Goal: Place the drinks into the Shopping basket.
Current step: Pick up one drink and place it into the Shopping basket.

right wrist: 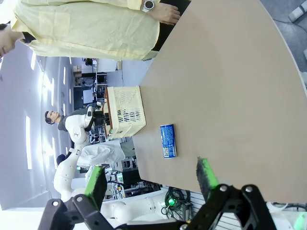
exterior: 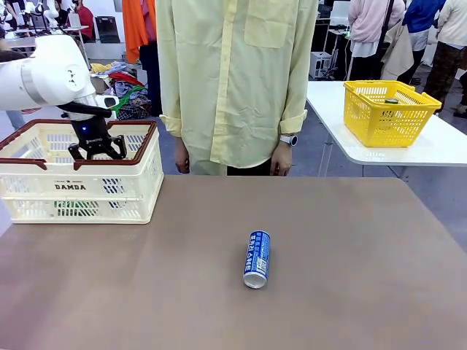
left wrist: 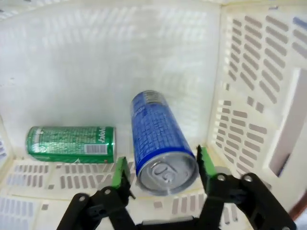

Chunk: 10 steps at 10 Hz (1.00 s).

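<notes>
Front view: a person in a pale yellow shirt stands at the far edge of the brown table, and behind them a yellow mesh basket sits on a white table. Nothing blocks the blue-and-white can, which lies on its side mid-table, well apart from the Shopping basket at the left. The left hand hangs within the basket's red-brown rim

Left wrist view: its green pads stand partly open either side of a dark blue can, with a slight gap at one pad. A green can lies on the white floor beside it

Right wrist view: the right hand gapes wide and holds nothing
</notes>
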Available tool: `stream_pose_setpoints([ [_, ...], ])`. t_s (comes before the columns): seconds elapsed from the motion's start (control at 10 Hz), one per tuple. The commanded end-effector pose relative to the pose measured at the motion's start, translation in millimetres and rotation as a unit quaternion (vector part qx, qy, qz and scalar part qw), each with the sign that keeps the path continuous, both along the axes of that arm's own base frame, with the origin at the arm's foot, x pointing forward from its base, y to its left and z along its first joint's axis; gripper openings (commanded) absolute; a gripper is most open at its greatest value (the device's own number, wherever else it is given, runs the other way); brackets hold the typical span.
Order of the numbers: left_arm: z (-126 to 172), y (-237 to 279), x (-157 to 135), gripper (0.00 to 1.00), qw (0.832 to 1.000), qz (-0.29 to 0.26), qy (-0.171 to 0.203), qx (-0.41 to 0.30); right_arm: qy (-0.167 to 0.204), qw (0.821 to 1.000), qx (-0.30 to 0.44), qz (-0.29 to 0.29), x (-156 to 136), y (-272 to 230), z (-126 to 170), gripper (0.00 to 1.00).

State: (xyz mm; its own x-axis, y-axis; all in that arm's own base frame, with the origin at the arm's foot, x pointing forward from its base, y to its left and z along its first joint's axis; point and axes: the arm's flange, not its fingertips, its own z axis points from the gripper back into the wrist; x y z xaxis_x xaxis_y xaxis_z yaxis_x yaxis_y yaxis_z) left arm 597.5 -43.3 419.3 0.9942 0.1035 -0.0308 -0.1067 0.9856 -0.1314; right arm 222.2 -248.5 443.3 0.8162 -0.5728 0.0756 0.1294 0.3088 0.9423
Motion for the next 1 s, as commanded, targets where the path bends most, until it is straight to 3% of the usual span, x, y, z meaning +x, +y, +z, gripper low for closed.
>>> stream_pose_setpoints([
  [0.0, 8, -2, 0, 1.0, 1.0, -0.013, -0.003, -0.008, -0.012, 1.0, -0.001, 0.005, -1, -1, 1, 1.0],
  [0.2, 18, -8, -5, 1.0, 1.0, -0.022, -0.013, -0.009, -0.012, 1.0, -0.001, 0.005, -1, -1, 1, 1.0],
  [0.4, 72, -19, -26, 1.0, 0.997, -0.03, -0.063, -0.013, -0.012, 1.0, -0.001, 0.005, -1, -1, 1, 1.0],
  [0.6, 151, -30, -71, 1.0, 0.992, -0.02, -0.11, -0.051, -0.012, 1.0, -0.001, 0.005, -1, -1, 1, 1.0],
  [0.7, 183, -34, -104, 1.0, 0.987, -0.024, -0.118, -0.108, -0.012, 1.0, -0.001, 0.005, -1, -1, 1, 1.0],
  [0.9, 209, -29, -179, 1.0, 0.97, -0.079, -0.093, -0.212, -0.012, 1.0, -0.001, 0.005, -1, -1, 1, 1.0],
])
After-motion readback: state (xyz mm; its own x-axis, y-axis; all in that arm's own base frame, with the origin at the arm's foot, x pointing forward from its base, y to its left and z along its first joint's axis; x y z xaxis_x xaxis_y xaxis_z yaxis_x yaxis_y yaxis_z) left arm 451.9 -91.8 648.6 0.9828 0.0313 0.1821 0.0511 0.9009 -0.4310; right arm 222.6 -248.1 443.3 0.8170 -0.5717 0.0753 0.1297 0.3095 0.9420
